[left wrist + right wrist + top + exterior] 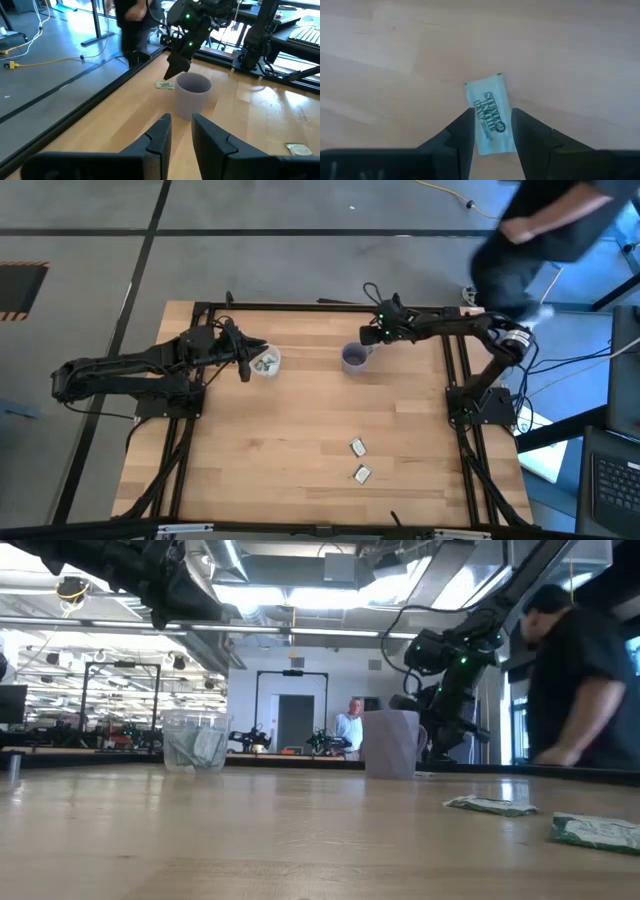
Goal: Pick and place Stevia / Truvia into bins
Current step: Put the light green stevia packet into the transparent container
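Note:
One green-and-white packet lies on the table just beyond the purple-grey mug, toward the far edge; the left wrist view shows this packet too. My right gripper points down over it, open, one finger on each side. The clear cup stands upright left of the mug, with packets inside it. My left gripper hovers beside the clear cup, narrowly open and holding nothing. Two more packets lie flat near the table's near edge. My right gripper comes from above, with its fingers alongside the long edges of the packet, which lies flat on the table. Whether the fingers touch it, I cannot tell.
A person in dark clothes bends over just outside the table's far right corner. Bare wood lies between the cups and the two near packets. A black frame runs round the table's edges.

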Robot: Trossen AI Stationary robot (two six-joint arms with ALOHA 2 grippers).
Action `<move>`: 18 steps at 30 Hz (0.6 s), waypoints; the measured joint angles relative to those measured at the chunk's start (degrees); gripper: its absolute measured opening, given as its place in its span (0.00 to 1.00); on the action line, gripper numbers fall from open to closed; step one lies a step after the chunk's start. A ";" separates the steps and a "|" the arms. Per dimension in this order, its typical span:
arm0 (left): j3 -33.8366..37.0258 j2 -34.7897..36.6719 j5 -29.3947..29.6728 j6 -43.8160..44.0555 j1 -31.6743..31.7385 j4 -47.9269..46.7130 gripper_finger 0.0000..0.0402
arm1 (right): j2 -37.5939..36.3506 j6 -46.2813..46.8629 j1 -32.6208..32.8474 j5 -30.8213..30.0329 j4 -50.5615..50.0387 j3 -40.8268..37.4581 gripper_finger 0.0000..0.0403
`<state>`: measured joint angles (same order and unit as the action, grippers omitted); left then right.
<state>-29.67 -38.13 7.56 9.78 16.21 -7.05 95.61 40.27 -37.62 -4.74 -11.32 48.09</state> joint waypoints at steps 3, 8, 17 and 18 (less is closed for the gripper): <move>0.00 0.00 -0.19 0.00 0.00 0.00 0.17 | 2.01 0.38 0.17 -0.11 0.52 0.77 0.33; 0.00 0.00 -0.19 0.05 0.00 -0.02 0.17 | 4.20 -0.26 0.17 -1.69 0.15 0.72 0.33; 0.00 0.00 -0.18 0.04 0.00 -0.02 0.17 | 4.84 -1.44 0.18 -2.48 -0.76 0.77 0.30; 0.00 0.00 -0.18 0.04 0.00 -0.02 0.17 | 4.85 -1.47 0.17 -2.50 -0.92 0.77 0.29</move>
<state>-29.67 -38.13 7.38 9.82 16.21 -7.07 100.46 38.79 -37.45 -7.24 -12.24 48.86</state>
